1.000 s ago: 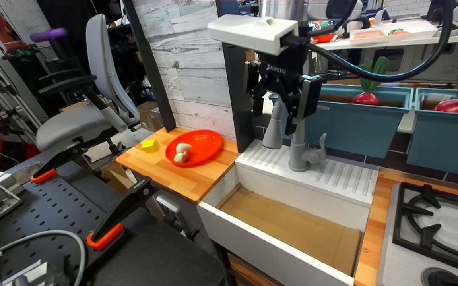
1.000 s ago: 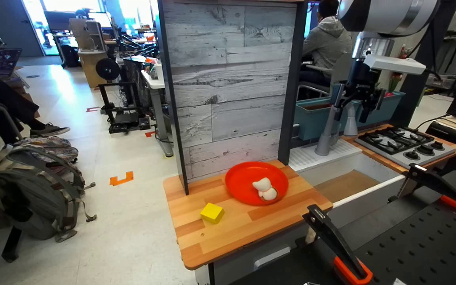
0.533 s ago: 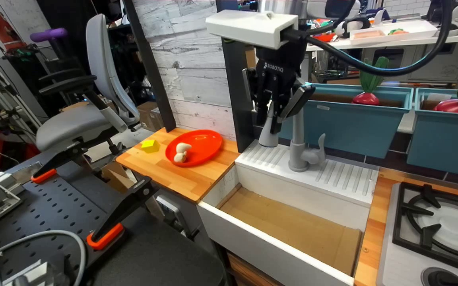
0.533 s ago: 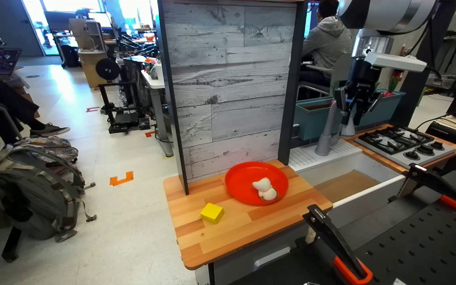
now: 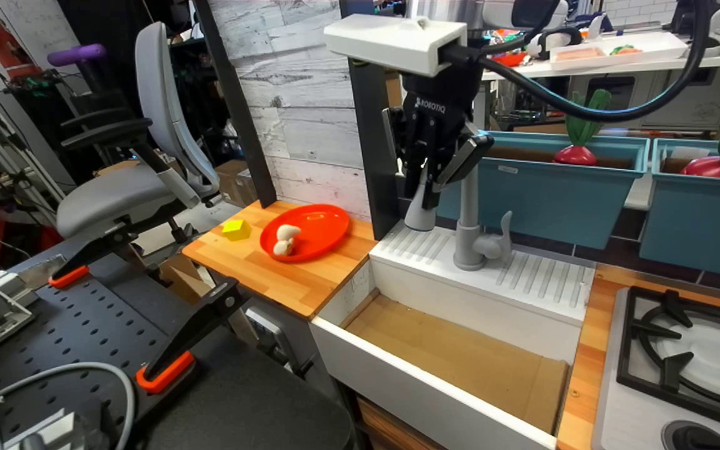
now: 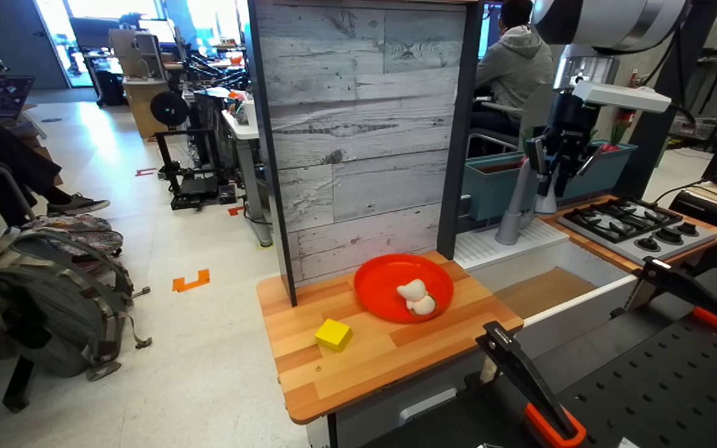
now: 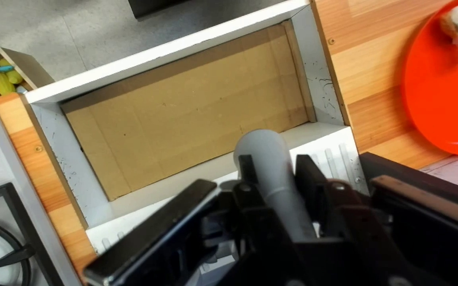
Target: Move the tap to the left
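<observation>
The tap (image 5: 469, 203) is a matte grey curved faucet rising from the ribbed white ledge behind the sink. Its flared spout end (image 5: 421, 211) points down on the picture's left side of the post. My gripper (image 5: 422, 191) has its black fingers on either side of the spout, just above that flared end. In the wrist view the gripper (image 7: 275, 163) is shut on the grey tap (image 7: 264, 153), one finger against each side. The black gripper (image 6: 551, 184) covers the top of the spout in an exterior view, while the tap's post (image 6: 511, 214) shows.
The sink (image 5: 435, 400) lies in front of the tap. A stove (image 5: 704, 350) is on one side; a red plate (image 5: 329, 228) and yellow block (image 5: 236, 230) are on the wooden counter opposite. A dark upright (image 5: 375, 137) and teal planters (image 5: 547, 194) stand close behind.
A second ago my gripper stood open around the spout; it has shut on it. The spout end has shifted slightly towards the dark upright.
</observation>
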